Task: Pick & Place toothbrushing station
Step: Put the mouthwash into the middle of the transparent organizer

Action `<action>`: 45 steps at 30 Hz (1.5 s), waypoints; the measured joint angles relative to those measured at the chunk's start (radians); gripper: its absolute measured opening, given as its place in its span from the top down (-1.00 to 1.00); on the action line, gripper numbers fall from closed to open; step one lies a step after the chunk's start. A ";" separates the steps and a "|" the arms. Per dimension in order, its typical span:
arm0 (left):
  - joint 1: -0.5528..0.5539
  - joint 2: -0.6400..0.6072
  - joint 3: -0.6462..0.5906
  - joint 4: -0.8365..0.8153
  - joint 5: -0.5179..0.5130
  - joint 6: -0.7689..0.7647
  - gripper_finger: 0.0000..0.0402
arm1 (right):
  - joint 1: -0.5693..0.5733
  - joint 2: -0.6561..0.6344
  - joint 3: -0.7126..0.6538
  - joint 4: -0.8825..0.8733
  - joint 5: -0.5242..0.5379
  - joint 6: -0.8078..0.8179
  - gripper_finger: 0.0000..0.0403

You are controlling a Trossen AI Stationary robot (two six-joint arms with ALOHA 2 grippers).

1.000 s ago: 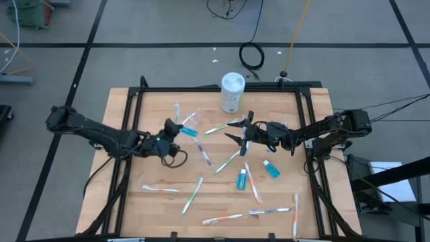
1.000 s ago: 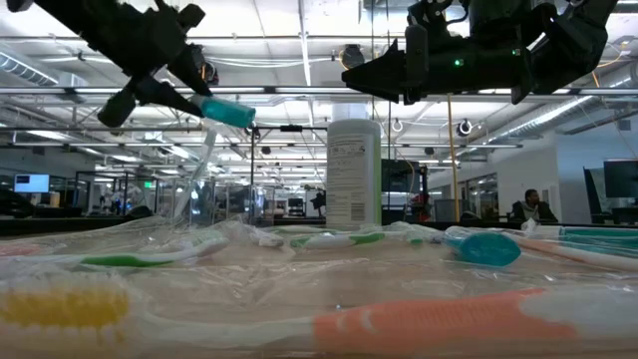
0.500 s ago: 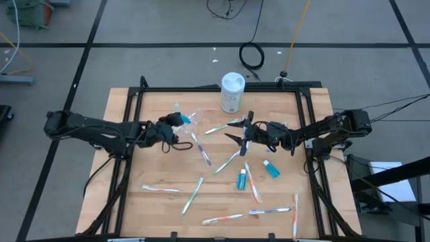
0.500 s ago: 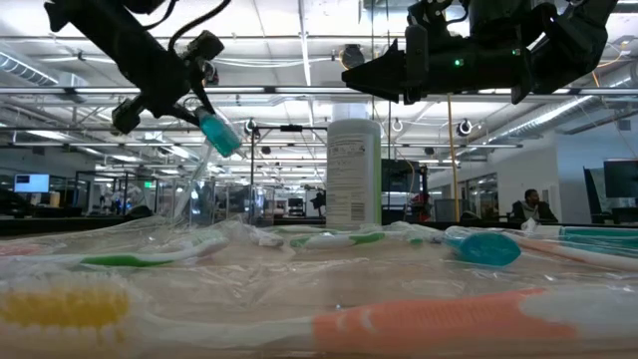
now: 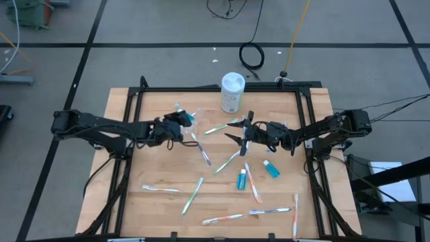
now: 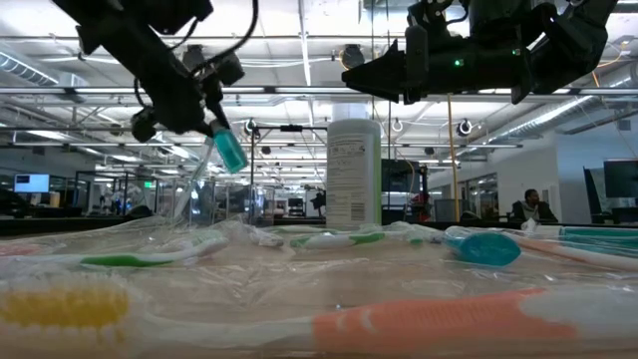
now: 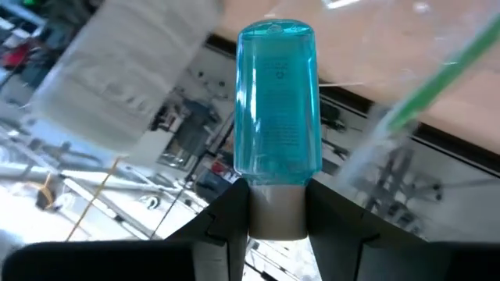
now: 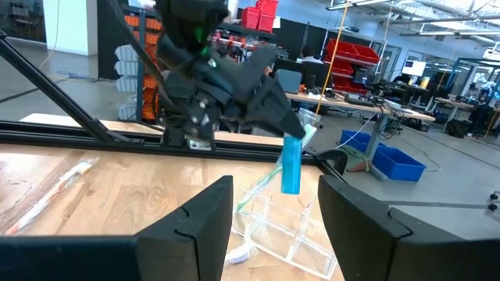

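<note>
From above I see the left gripper (image 5: 183, 120) at about ten o'clock from the table's (image 5: 154, 171) centre, clamped on a teal tube (image 5: 189, 119) just over the clear cup (image 5: 195, 119). The canister (image 5: 232, 93) stands at twelve o'clock by the far edge. The right gripper (image 5: 236, 130) hangs near the centre with its fingers spread wide and nothing between them. Two more tubes (image 5: 271, 168) lie at four o'clock, and toothbrushes (image 5: 193, 194) are scattered over the near half.

At table height, the left gripper (image 6: 209, 118) holds the tube (image 6: 230, 150) off the table, tilted with its free end down, over the cup (image 6: 195, 184). The canister (image 6: 353, 175) stands upright behind the toothbrushes (image 6: 429, 321). The right gripper (image 6: 374, 75) hangs high, open.

From the left wrist, my two fingers (image 7: 226, 222) pinch the tube (image 7: 276, 97) by its pale cap. A green toothbrush (image 7: 437, 78) shows blurred beyond.

From the right wrist, my own fingers (image 8: 191, 218) stand well apart. Past them the left gripper (image 8: 269, 113) holds the tube (image 8: 291, 164) above the cup (image 8: 281, 222).
</note>
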 joint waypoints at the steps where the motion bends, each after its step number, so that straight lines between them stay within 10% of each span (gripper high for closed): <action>1: 0.004 0.011 0.000 -0.007 -0.001 0.007 0.44 | 0.000 0.000 0.000 0.000 0.000 0.000 0.10; 45: 0.107 0.195 -0.003 -0.098 0.081 0.102 0.44 | 0.000 0.000 0.000 0.001 0.000 -0.023 0.10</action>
